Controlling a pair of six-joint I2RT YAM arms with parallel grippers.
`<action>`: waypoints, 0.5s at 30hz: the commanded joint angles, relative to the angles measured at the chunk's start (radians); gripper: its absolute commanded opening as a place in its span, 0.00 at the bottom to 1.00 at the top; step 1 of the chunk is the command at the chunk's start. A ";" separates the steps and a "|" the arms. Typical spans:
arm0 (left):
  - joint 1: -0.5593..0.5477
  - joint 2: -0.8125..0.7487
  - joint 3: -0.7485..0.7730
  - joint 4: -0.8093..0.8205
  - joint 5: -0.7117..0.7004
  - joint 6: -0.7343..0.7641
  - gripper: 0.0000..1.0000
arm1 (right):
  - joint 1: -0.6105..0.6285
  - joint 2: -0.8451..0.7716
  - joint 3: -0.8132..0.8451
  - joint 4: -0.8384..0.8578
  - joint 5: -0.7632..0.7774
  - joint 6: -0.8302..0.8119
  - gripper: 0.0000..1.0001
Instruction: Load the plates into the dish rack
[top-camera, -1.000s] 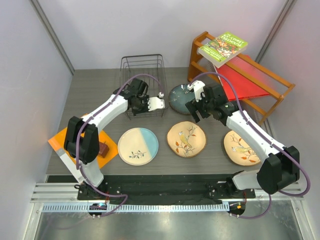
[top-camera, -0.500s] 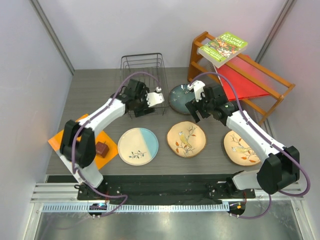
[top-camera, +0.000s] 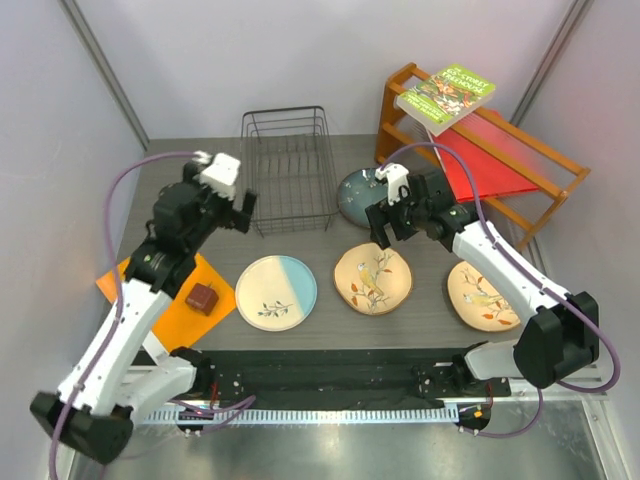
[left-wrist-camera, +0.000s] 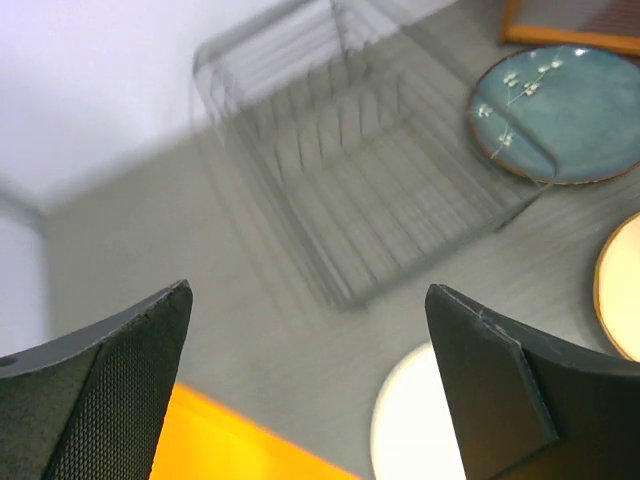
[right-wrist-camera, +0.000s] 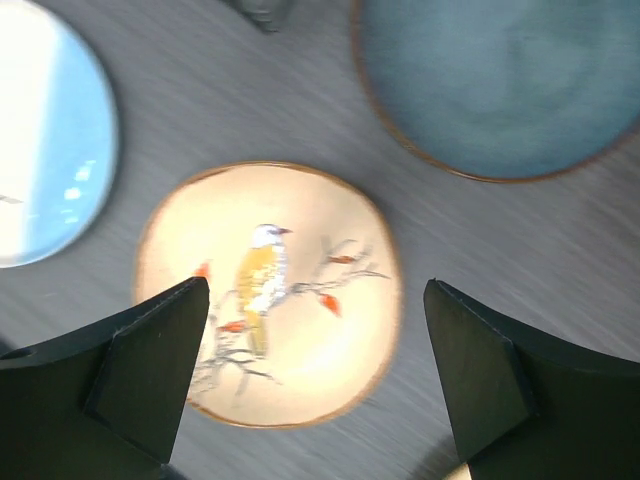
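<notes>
A: Finger status?
B: Right fingers (right-wrist-camera: 150, 370) are hanging spread and empty above the tan bird plate (right-wrist-camera: 270, 290). Left fingers (left-wrist-camera: 100, 400), likewise released, are hovering beside the empty wire dish rack (left-wrist-camera: 340, 190).
A: Handling?
B: Plates (top-camera: 276, 292) are lying flat on the tabletop (top-camera: 425, 315): stiff, glazed, probably slippery, breakable. Pinch the rim.

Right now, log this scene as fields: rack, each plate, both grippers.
dish rack: no plate in it
left gripper: open, empty, by dish rack's near left corner
right gripper: open, empty, above middle bird plate
cream and light-blue plate: flat on table
middle bird plate: flat on table
right bird plate: flat on table
dark blue plate: flat on table, right of dish rack
</notes>
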 joint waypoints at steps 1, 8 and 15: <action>0.251 -0.059 -0.173 -0.213 0.146 -0.470 0.96 | 0.011 0.003 -0.047 0.114 -0.281 0.182 0.95; 0.480 0.092 -0.288 -0.189 0.615 -0.476 0.74 | 0.069 0.092 -0.151 0.354 -0.478 0.443 0.89; 0.511 0.303 -0.311 -0.178 0.738 -0.418 0.62 | 0.145 0.265 -0.089 0.498 -0.502 0.493 0.88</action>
